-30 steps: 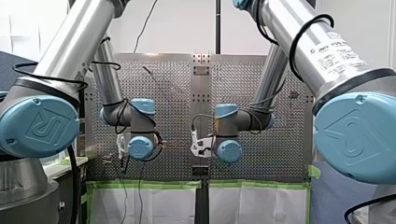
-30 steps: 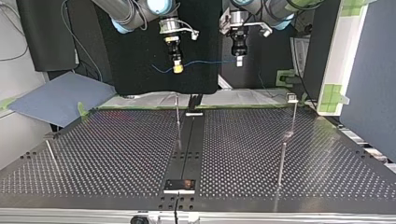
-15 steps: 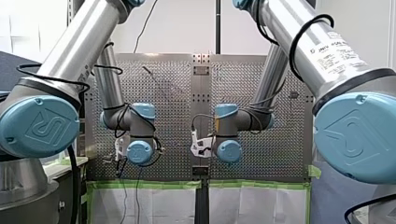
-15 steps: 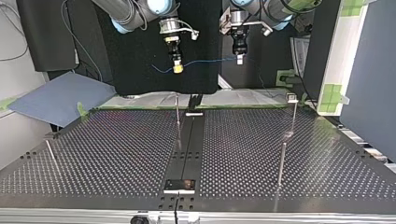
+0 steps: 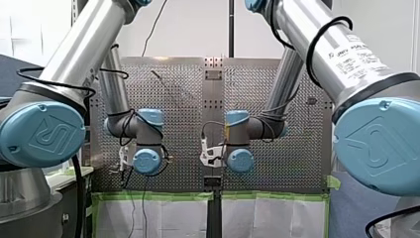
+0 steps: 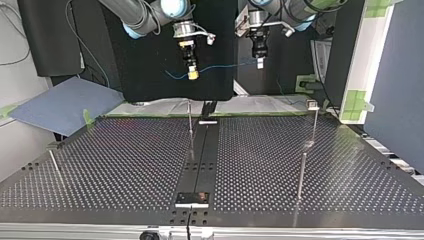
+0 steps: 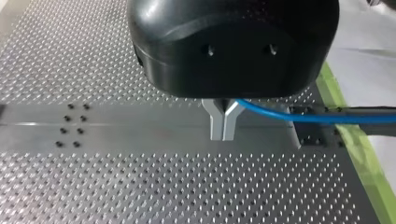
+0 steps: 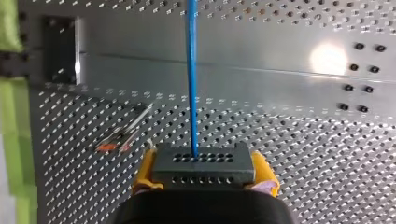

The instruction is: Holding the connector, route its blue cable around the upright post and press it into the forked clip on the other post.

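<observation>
Newbie: Progress on this one? Where's the connector (image 8: 203, 163) at?

Regular: Pinched between the yellow pads (image 8: 144, 170) of my right gripper (image 8: 204, 173), up in the air by the far edge of the table (image 6: 125, 165) in the top view, nowhere near the posts. The blue cable (image 6: 220, 66) runs from it almost level across to my left gripper (image 7: 223, 125). Its metal fingers (image 7: 215, 123) are pressed together, with the cable caught in the notch just above the tips.

Newbie: So the grabbing is done. Any routing?

Regular: None I can see. In the top view the thin upright post (image 6: 190, 117) near the middle stands bare. The cable hangs well above and behind it, touching nothing. The post with a small head (image 6: 313, 120) at that view's right is probably the clip one, though it's too small to make out a fork. It's bare too.

Newbie: So basically everything's left?

Regular: I'd say so. Both ends are held, and that's just the setup. Bringing the cable down, wrapping it round the post and pressing it into the clip are all not yet done. Early days.
</observation>
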Robot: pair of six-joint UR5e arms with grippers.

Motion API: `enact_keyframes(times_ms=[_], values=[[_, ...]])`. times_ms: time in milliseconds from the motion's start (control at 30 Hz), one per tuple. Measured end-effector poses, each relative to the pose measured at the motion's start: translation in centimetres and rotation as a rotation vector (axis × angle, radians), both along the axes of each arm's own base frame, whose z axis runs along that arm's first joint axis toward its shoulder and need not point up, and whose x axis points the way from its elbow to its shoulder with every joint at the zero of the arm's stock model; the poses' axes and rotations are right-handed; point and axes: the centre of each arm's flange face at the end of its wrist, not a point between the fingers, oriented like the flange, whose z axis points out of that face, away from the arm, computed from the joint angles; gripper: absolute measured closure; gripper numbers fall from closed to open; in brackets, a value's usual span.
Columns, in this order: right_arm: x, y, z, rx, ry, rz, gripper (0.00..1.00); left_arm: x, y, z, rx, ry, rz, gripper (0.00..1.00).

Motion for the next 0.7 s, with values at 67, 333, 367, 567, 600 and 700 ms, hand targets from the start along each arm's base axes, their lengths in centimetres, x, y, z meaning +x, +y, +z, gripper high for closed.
enact_keyframes(times_ms=[67, 333, 367, 567, 600, 700], values=[[0.6, -0.4, 1.0, 0.000, -0.026, 0.004, 1.00, 0.0, 0.3, 0.4, -0.005, -0.001, 0.019, 0.98], [2.8, -1.8, 5.7, -0.030, -0.140, 0.043, 1.00, 0.2, 1.0, 2.2, -0.011, -0.006, 0.051, 0.98], [3.0, -2.0, 6.3, -0.033, -0.151, 0.050, 1.00, 0.3, 1.0, 2.5, -0.014, -0.009, 0.053, 0.98], [3.5, -2.7, 9.6, -0.048, -0.185, 0.069, 1.00, 1.5, 1.0, 4.7, -0.042, -0.048, 0.080, 0.98], [3.5, -2.7, 10.0, -0.049, -0.188, 0.069, 1.00, 1.7, 1.1, 5.1, -0.046, -0.053, 0.087, 0.98], [3.4, -2.9, 11.5, -0.055, -0.199, 0.074, 1.00, 2.4, 1.1, 6.4, -0.057, -0.070, 0.110, 0.98]])
